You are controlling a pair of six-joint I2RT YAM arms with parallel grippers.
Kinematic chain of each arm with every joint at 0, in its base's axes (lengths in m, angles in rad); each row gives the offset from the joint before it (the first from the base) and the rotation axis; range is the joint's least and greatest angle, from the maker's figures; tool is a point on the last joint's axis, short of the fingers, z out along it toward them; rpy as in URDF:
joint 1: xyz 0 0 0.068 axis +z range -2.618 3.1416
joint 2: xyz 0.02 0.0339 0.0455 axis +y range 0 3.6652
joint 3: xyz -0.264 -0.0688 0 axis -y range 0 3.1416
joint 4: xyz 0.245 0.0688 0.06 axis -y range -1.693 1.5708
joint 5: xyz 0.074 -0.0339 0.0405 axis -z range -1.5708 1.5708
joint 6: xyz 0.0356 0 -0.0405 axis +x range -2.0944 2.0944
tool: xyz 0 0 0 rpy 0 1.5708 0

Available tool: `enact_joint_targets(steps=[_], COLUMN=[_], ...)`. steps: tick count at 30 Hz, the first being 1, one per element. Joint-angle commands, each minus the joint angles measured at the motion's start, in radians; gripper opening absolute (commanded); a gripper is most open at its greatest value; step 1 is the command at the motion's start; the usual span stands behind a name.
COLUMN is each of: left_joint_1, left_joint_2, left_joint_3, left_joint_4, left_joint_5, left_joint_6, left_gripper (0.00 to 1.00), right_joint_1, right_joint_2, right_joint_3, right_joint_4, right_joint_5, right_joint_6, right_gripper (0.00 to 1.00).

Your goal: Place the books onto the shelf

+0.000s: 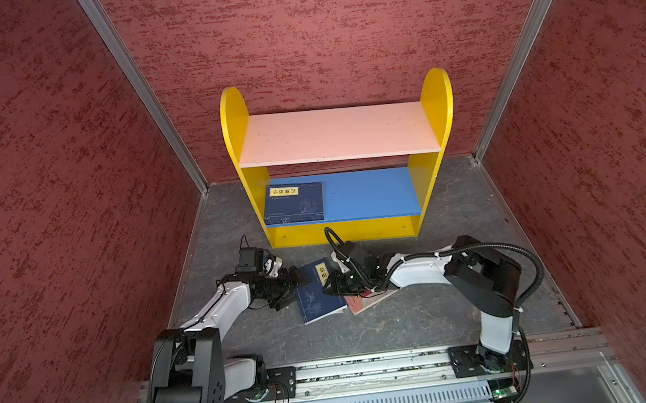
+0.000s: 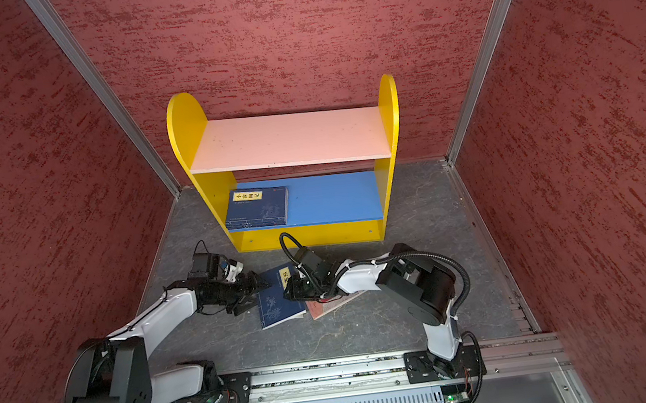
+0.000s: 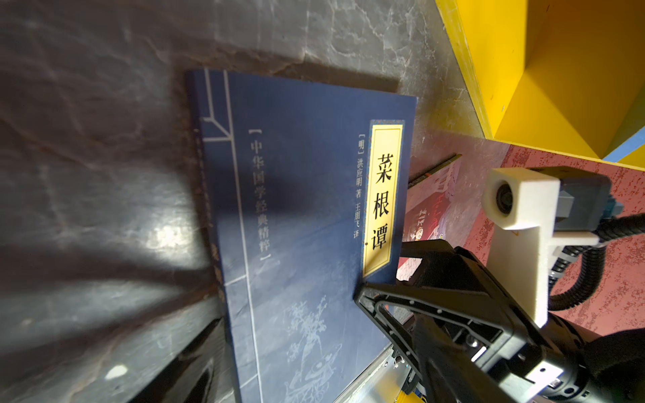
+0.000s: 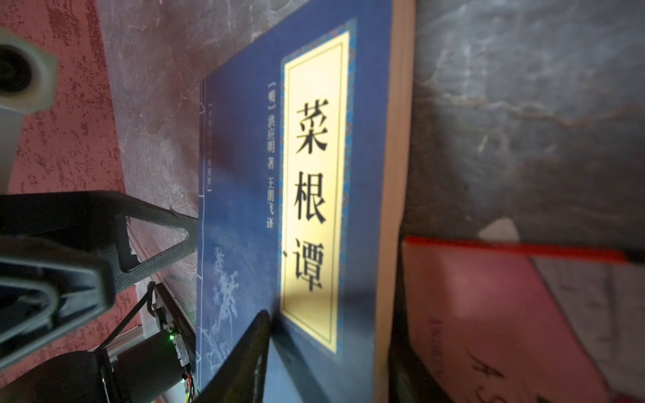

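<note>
A navy book (image 1: 319, 301) (image 2: 278, 310) with a yellow title label lies on the grey floor in front of the shelf (image 1: 338, 133) (image 2: 288, 139). Its right side rests on a pink-and-red book (image 1: 367, 299) (image 4: 488, 314). My right gripper (image 1: 330, 287) (image 2: 288, 292) is closing on the navy book's page edge, one finger (image 4: 251, 349) on the cover and the other beneath. My left gripper (image 1: 292, 288) (image 2: 257, 292) stands open at the spine edge, one finger (image 3: 195, 366) on the floor. More navy books (image 1: 293, 204) lie stacked on the blue lower board.
Red textured walls close in on three sides. A metal rail (image 1: 375, 365) with both arm bases runs along the front. The right arm's white camera mount (image 3: 516, 199) hangs close to the navy book's label. The pink upper board (image 2: 288, 139) holds nothing.
</note>
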Motion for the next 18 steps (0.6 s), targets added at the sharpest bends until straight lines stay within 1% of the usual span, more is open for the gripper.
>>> enact_joint_targets(steps=[1,7,11,14,18], left_joint_1=[0.009,0.028,0.03,0.034,0.037], left_joint_2=[-0.004,-0.01,-0.018,-0.011,0.003], left_joint_3=[0.023,0.047,0.054,0.044,0.044], left_joint_4=[0.047,0.034,-0.013,-0.017,-0.014], left_joint_5=[0.096,0.123,0.048,0.024,0.016], left_joint_6=[-0.009,0.002,0.032,0.043,0.04], left_gripper=[0.83,0.8,0.79,0.79,0.79], right_joint_1=[0.02,0.015,0.012,0.012,0.012], right_joint_2=[0.027,0.011,0.0,-0.003,-0.014], right_joint_3=[-0.012,-0.053,-0.081,-0.088,-0.106], right_joint_4=[0.076,0.159,0.216,0.244,0.28], right_joint_5=[-0.076,-0.114,-0.128,-0.134,-0.132], right_joint_6=[0.025,0.072,0.101,0.116,0.138], right_gripper=[0.47,0.44,0.41,0.38,0.31])
